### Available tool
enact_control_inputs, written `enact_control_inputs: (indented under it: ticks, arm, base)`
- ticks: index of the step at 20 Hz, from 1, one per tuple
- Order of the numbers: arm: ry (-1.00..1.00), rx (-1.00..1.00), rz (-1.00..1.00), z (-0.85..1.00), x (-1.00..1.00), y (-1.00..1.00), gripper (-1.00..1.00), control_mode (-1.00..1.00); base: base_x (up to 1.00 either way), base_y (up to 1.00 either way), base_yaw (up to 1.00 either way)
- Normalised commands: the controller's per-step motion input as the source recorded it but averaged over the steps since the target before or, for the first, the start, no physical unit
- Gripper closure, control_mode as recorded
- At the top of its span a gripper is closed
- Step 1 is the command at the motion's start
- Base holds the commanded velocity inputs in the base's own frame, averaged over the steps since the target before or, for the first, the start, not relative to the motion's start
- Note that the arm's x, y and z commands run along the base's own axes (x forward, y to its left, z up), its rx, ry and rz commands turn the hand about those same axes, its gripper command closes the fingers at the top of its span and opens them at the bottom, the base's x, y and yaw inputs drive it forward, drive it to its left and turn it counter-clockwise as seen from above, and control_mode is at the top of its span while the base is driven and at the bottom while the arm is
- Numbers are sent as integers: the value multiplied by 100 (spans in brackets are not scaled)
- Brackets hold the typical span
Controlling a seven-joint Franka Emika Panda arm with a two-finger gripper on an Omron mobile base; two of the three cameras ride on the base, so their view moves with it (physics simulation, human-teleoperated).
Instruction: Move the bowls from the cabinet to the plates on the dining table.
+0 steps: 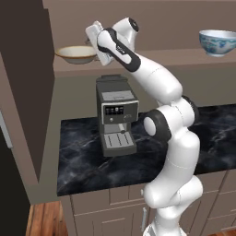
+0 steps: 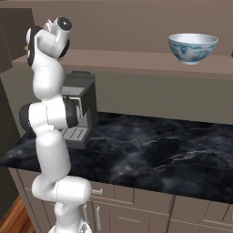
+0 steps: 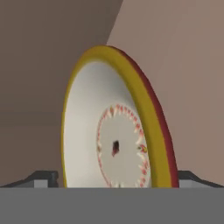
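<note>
The wide cream bowl (image 1: 76,54) with a tan outside sits on the cabinet shelf (image 1: 175,60) at its left end. My gripper (image 1: 93,45) is raised to it and open. In the hand view the bowl (image 3: 109,131) appears edge-on and very close, its yellow rim standing between my two fingertips (image 3: 41,178), with the gripper (image 3: 116,179) spread around it and not closed. The white bowl with blue flowers (image 1: 217,42) (image 2: 193,48) stands upright farther right on the same shelf (image 2: 136,61). The plates and the dining table are out of view.
A grey coffee machine (image 1: 116,115) (image 2: 79,113) stands on the black marble counter (image 1: 87,166) (image 2: 159,150) directly under my arm. A tall brown panel (image 1: 20,92) rises at the left. Lower drawers (image 2: 136,214) front the counter.
</note>
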Motion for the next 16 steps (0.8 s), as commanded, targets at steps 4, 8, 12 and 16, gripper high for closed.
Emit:
enact_control_inputs:
  ticks: [4,8,12,16]
  arm:
    - [-1,-3,5,-62,-6,-1,-100,-100]
    - [-3,-2,3,-62,-8,-4,-100,-100]
    - [-4,0,1,-62,0,-4,-100,-100]
    - [-2,0,0,-62,0,-6,-100,-100]
  base:
    - [0,0,0]
    - [0,0,0]
    - [0,0,0]
    - [0,0,0]
